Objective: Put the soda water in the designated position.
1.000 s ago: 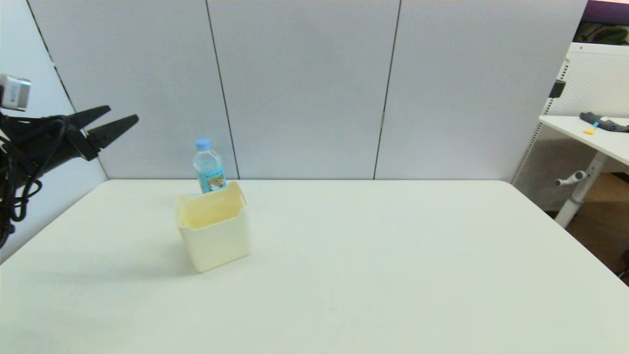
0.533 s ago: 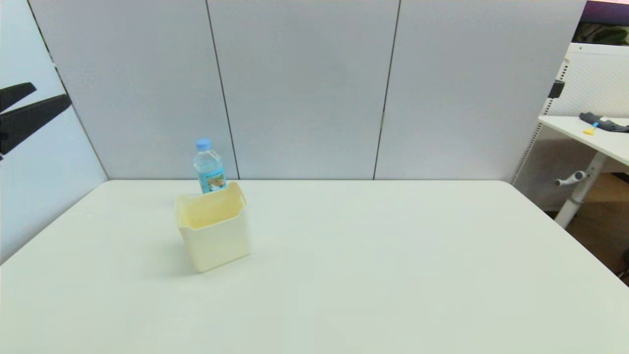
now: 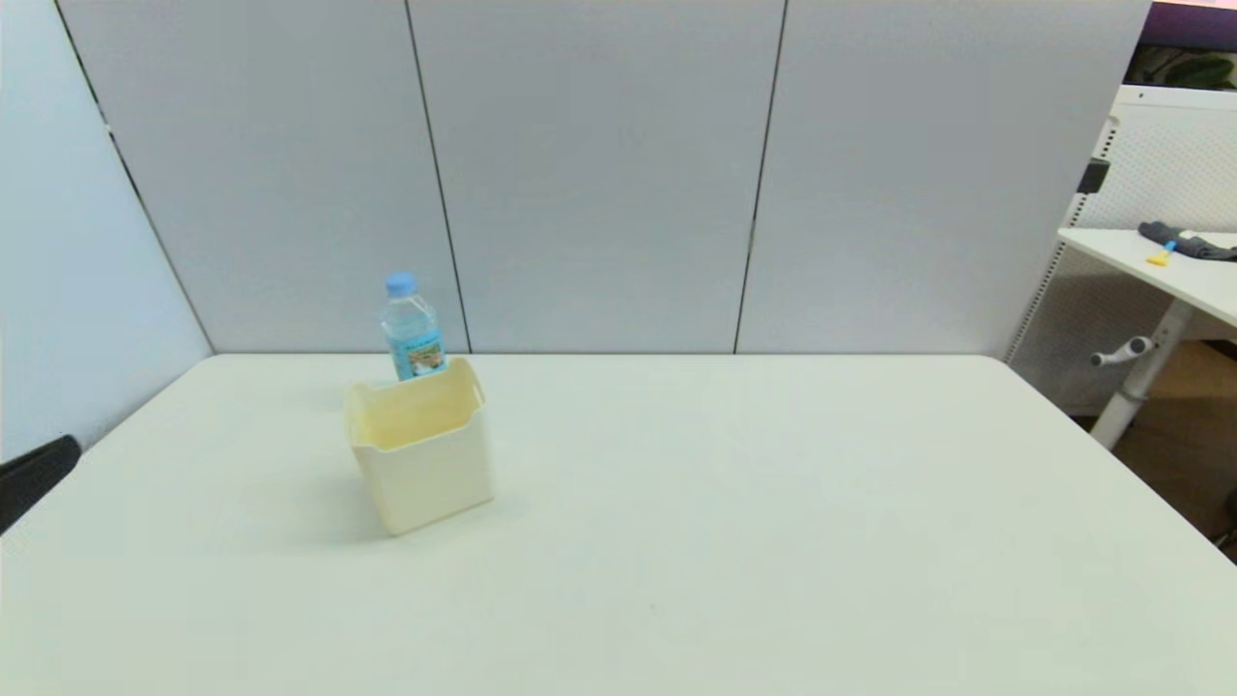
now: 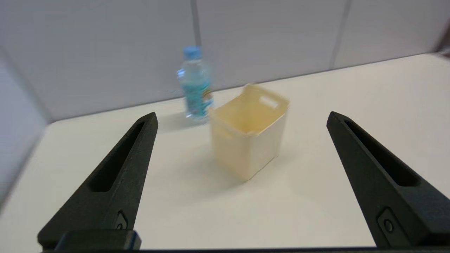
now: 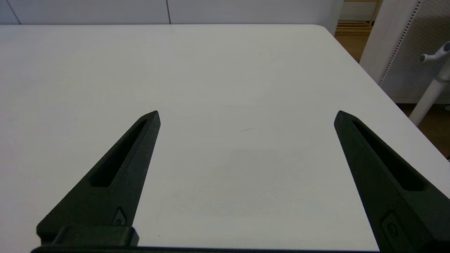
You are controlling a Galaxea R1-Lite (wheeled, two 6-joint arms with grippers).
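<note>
The soda water, a small clear bottle with a light-blue cap and blue label, stands upright at the back left of the white table, just behind the cream bin. The left wrist view shows the bottle and the empty bin ahead of my left gripper, which is open, well short of both and holding nothing. In the head view only one dark tip shows at the left edge. My right gripper is open over bare table and is out of the head view.
Grey partition panels close off the back and left of the table. To the right stands another white table with a dark item on it. The table's right edge lies near my right gripper.
My left gripper has dropped from high at the left of the head view to low at the left edge. The bottle and bin have not moved.
</note>
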